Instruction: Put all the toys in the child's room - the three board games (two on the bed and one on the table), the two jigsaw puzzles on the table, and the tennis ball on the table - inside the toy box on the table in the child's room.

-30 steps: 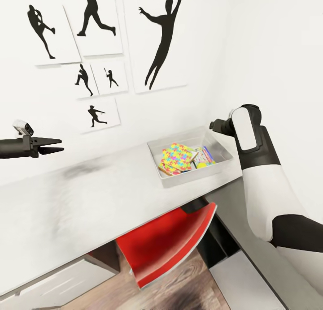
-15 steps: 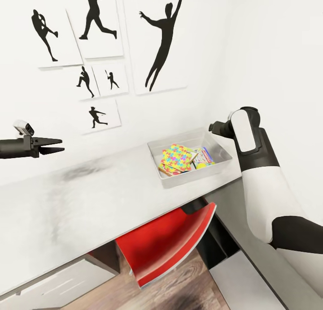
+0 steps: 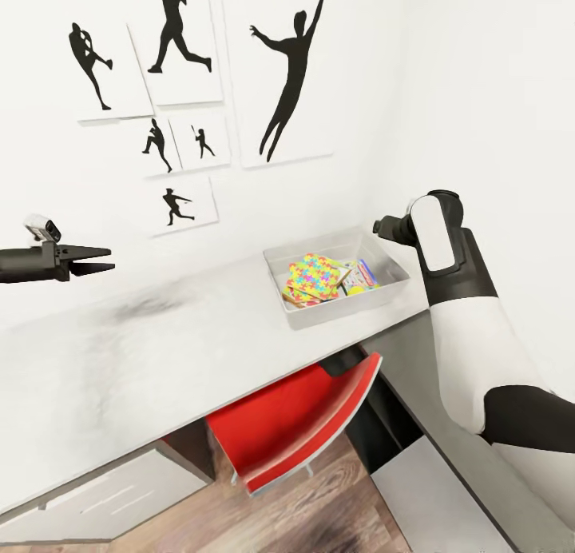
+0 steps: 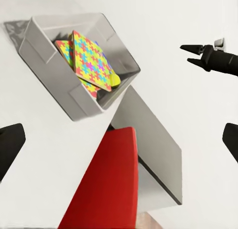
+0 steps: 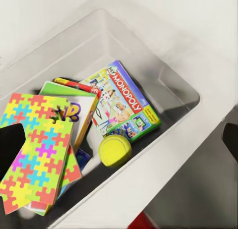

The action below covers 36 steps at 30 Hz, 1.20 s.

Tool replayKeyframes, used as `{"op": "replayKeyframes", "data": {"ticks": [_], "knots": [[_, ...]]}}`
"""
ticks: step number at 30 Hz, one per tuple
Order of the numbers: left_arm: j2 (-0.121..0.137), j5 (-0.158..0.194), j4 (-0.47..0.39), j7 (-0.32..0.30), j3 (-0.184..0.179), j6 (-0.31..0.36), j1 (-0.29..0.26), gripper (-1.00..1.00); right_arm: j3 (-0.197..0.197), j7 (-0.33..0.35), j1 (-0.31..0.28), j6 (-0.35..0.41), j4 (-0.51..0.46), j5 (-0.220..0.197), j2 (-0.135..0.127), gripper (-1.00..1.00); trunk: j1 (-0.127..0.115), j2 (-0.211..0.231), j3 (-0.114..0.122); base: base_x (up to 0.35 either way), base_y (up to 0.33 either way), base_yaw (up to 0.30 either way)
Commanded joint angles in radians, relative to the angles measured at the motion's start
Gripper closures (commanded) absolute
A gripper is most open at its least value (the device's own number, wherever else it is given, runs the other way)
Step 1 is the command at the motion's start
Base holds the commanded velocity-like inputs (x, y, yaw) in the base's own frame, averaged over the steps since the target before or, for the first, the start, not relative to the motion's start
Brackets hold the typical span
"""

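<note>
Toy box (image 3: 297,316): grey bin at the far right end of the white table (image 3: 160,353), red chair (image 3: 295,425) tucked below; since a second ago the head camera has swung slightly, contents unmoved. Left gripper (image 3: 108,260) hovers well apart, fingers parted, empty. Left wrist view: jigsaw puzzles (image 4: 91,60) leaning inside the box. Right wrist view: tennis ball (image 5: 115,150) just beside the Monopoly board game (image 5: 126,102); right fingers spread, empty. Loading looks complete

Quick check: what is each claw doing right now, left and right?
Left claw: open, holding nothing, out over the table.
Right claw: open, empty, above the toy box.
</note>
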Motion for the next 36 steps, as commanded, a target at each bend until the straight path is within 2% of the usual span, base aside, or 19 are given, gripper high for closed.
{"op": "replayKeyframes", "data": {"ticks": [1,20,27,36], "knots": [[0.0,-0.001,0.0,-0.005,-0.001,0.011,-0.001,-1.0,0.001,-0.01,-0.001,0.002,0.0,-0.01,0.0,-1.0,0.0,-0.002,0.0,-0.096,0.0,0.0],[0.001,-0.001,0.0,-0.005,-0.005,0.011,-0.001,-1.0,-0.001,-0.009,0.0,0.007,-0.001,-0.014,-0.001,-1.0,0.0,-0.002,0.03,-0.012,0.0,0.0],[0.011,-0.001,0.0,-0.005,-0.007,0.011,-0.001,-1.0,0.0,-0.009,0.0,0.007,-0.004,-0.018,0.0,-1.0,0.0,-0.002,0.042,-0.004,0.0,0.0],[0.014,-0.003,0.0,-0.005,-0.008,0.011,0.0,-1.0,0.001,-0.009,0.001,0.007,-0.025,-0.021,0.001,-1.0,0.0,-0.002,0.057,-0.129,0.0,0.0]]}}
